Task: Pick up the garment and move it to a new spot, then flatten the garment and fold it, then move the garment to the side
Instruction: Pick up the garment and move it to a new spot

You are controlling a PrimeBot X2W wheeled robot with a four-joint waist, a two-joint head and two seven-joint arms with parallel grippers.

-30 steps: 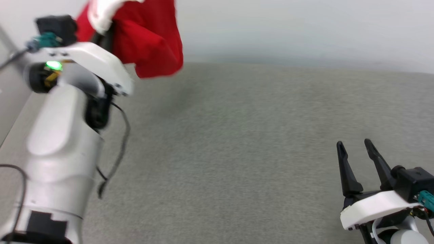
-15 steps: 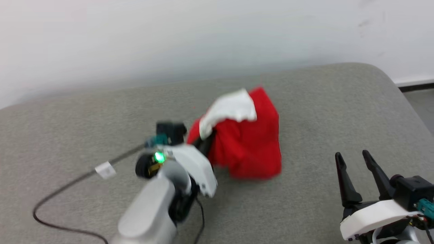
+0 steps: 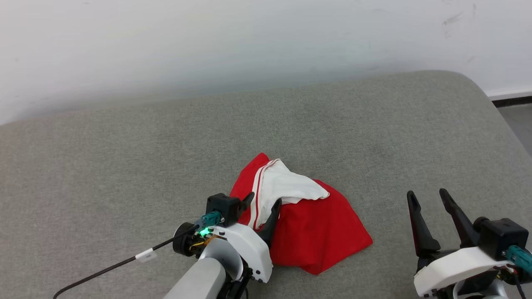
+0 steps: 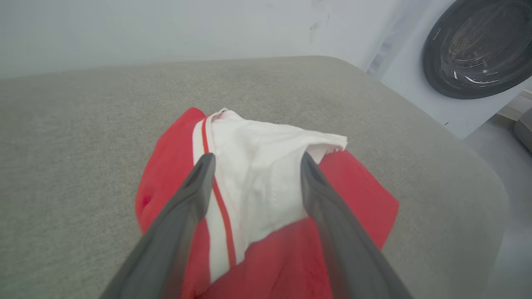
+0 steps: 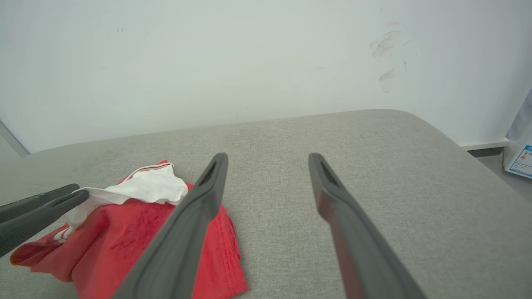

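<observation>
The red T-shirt (image 3: 320,241) is lying crumpled on the grey upholstered surface (image 3: 124,166), near its front middle. Its white sleeve (image 3: 286,187) is sitting on top, red-striped edge facing left. The left gripper (image 3: 264,198) is hovering at the shirt's left edge, fingers spread wide and gripping nothing, with the sleeve showing between them. The right gripper (image 3: 427,193) is hanging well to the right, fingers parted, empty, apart from the cloth. A front-loading washing machine (image 4: 478,50) is standing beyond the surface's corner.
</observation>
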